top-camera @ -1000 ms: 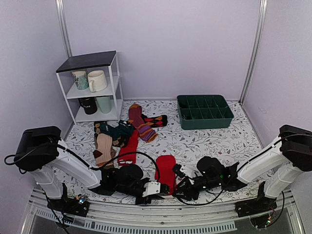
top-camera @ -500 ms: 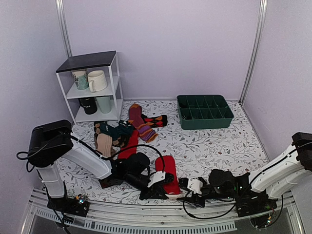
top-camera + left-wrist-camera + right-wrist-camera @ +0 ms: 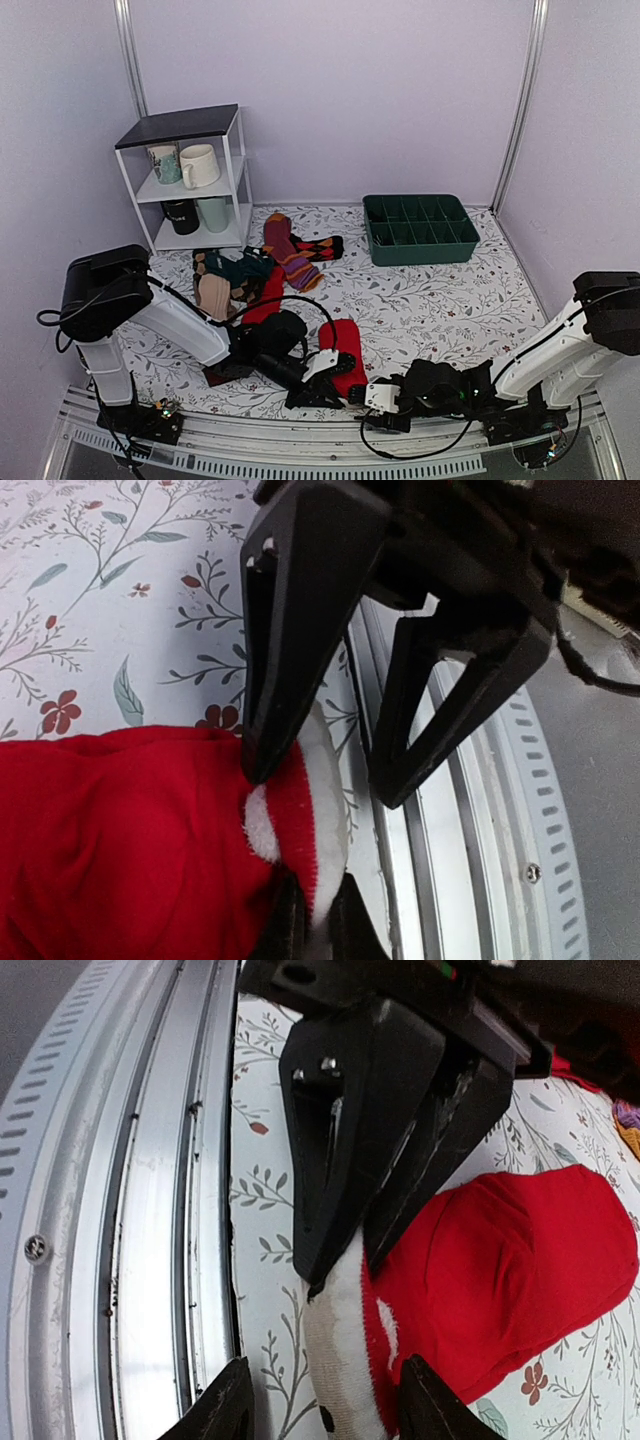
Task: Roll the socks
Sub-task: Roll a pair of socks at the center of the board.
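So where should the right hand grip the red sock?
Probably the pale cuff, from the near rail side, jaws astride it beside the left hand pinching it. It stands up as a narrow ridge there; the rest of the red sock lies flat.

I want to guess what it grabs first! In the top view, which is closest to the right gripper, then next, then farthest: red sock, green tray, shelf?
From the right gripper:
1. red sock, right beside it at the near edge.
2. green tray, at the back right.
3. shelf, in the back left corner.
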`<state>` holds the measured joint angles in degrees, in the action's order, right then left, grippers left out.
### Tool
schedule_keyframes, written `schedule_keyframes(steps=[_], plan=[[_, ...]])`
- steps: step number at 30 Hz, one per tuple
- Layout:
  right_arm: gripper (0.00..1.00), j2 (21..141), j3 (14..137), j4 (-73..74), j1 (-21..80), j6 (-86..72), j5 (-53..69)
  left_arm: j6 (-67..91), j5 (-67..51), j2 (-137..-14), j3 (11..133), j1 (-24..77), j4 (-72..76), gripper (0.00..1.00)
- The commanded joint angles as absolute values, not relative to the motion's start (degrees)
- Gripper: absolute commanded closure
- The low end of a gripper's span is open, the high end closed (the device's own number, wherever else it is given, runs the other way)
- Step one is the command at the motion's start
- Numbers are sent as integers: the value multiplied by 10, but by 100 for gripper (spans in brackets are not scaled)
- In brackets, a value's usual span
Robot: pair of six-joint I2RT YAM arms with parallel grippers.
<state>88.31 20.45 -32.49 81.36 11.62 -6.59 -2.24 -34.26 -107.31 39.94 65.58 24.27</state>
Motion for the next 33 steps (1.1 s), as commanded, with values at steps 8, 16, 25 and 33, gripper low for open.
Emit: schedule_keyframes(steps=[8, 16, 25, 33], plan=[[69, 928, 232, -301, 815, 94, -93, -18, -331, -1111, 379, 653, 124, 100], [96, 936, 250, -257, 784, 54, -29, -25, -305, -1097, 377, 654, 126, 96], [96, 945, 248, -236, 730, -56, 115, -65, -83, -901, 275, 660, 246, 25], [96, 976, 285, -166, 692, -115, 228, -183, -94, -789, 203, 693, 313, 37]])
